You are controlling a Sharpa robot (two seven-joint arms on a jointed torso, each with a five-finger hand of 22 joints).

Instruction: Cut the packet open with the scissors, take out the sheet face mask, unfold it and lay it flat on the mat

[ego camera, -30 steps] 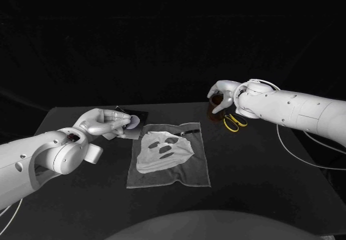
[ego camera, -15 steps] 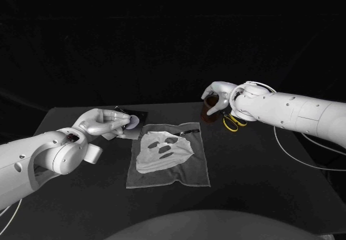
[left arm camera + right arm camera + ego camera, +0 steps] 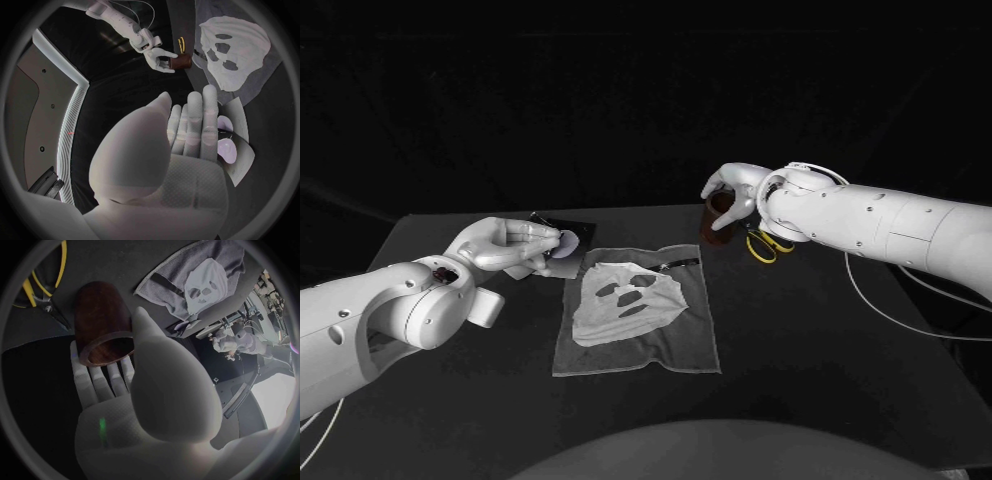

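The white sheet mask [image 3: 629, 297] lies unfolded on the grey mat [image 3: 646, 352] in the middle of the table; the left wrist view shows the mask [image 3: 236, 49] and mat [image 3: 275, 75] too. My left hand [image 3: 514, 245] hovers left of the mat above the cut packet [image 3: 564, 243], seen close up as a pale sheet [image 3: 235, 145] under my fingers [image 3: 194, 125]. My right hand [image 3: 738, 193] is beyond the mat's far right corner, its fingers [image 3: 100, 372] and thumb around the rim of a brown cup [image 3: 99, 320]. Beside the cup lie the yellow-handled scissors [image 3: 764, 245].
A small dark strip [image 3: 682, 263] lies at the mat's far right corner. The brown cup [image 3: 723, 213] and scissors [image 3: 44, 290] take up the table's far right. The table's front edge runs below the mat.
My right hand has shifted a little to the left, and the brown cup with it. The left hand, packet, mask and mat have stayed still.
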